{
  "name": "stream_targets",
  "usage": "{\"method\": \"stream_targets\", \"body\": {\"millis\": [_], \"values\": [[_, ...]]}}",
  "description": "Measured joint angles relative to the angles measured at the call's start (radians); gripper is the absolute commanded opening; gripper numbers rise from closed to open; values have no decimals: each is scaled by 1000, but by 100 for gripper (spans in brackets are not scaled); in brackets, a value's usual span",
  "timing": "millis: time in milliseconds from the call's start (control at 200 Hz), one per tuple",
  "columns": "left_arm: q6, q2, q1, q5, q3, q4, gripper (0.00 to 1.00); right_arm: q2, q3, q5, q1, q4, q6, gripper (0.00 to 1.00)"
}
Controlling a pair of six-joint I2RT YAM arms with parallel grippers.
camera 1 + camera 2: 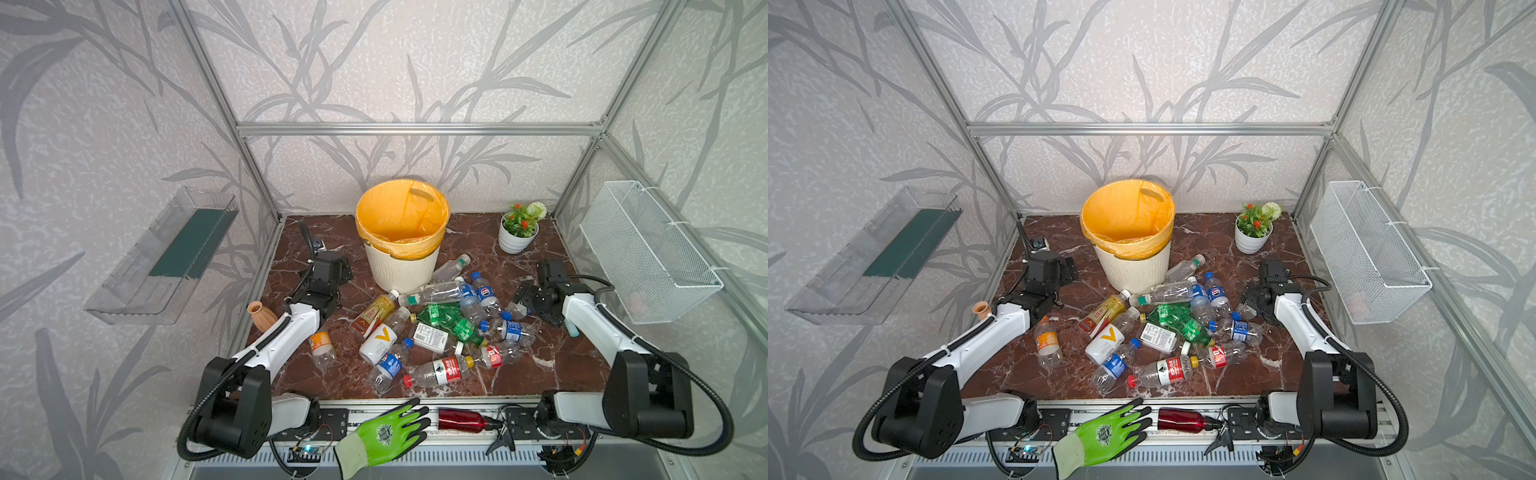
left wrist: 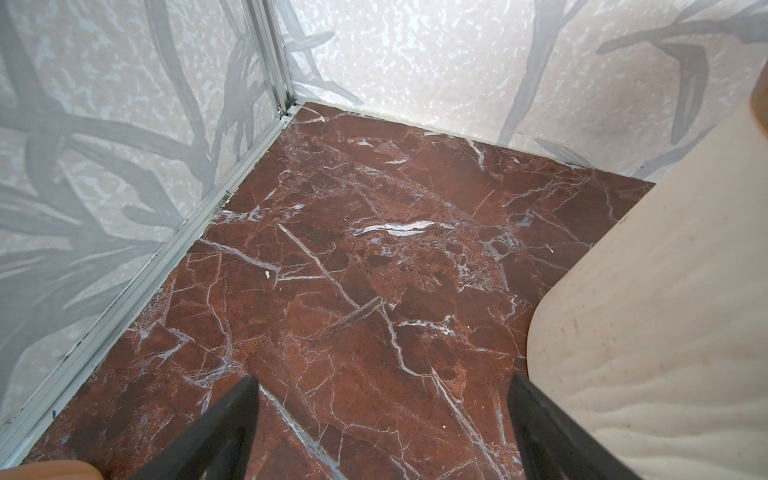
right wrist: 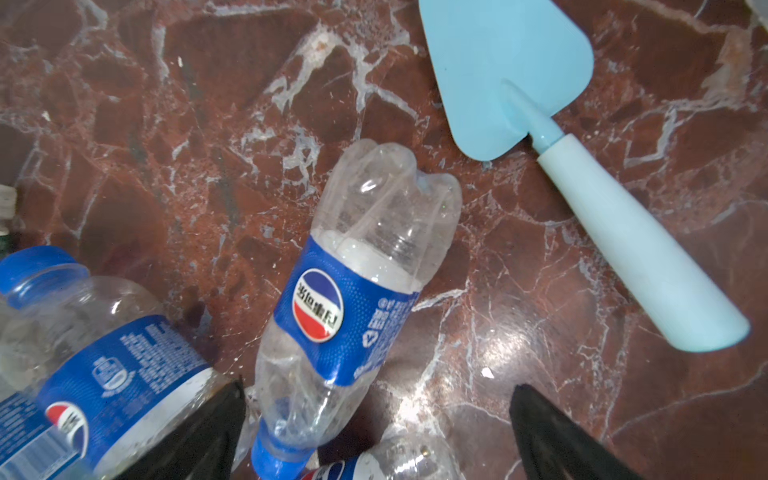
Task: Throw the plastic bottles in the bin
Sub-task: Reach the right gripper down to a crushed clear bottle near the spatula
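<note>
So the red marble tabletop [image 1: 519, 374] is carrying everything here. The bin [image 1: 402, 266] is standing at the back middle with a yellow bag [image 1: 399, 208] folded over its rim, and I'm not seeing any bottle inside it from above. The plastic bottles [image 1: 446, 318] are lying in a loose heap right in front of it. There are roughly 15 of them, some resting on each other, and the nearest ones are looking like they're touching its base. 1 orange-label bottle [image 1: 321, 343] is lying apart on the left.

The left pincer [image 2: 380, 384] is hanging high beside the bin, fingers spread wide with only bare marble between them. The right pincer [image 3: 379, 385] is hanging over the right edge of the heap, also spread wide and pinching nothing. A blue-label bottle [image 3: 332, 299] is lying partly between its fingers, with a pale blue spatula [image 3: 511, 70] lying near it.

I'm guessing these bottles are going to be super light, empty, crinkly and slick. Squeezing the clear belly is probably just going to dent it or make it squirt out. I'd be going for the label band across the middle, or the stiffer neck under the blue cap [image 3: 274, 457].
</note>
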Motion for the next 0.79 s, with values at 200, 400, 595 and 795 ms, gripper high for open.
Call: {"method": "stream_targets", "body": {"millis": [200, 400, 595, 795], "values": [[8, 15, -2, 9, 0, 0, 93, 92, 1, -16, -10, 66, 8, 100], [10, 27, -3, 12, 0, -1, 93, 211, 43, -53, -13, 88, 11, 95], [16, 27, -3, 10, 5, -4, 93, 296, 102, -79, -16, 99, 51, 85], [15, 27, -3, 9, 6, -10, 93, 267, 102, -79, -16, 126, 55, 65]]}}
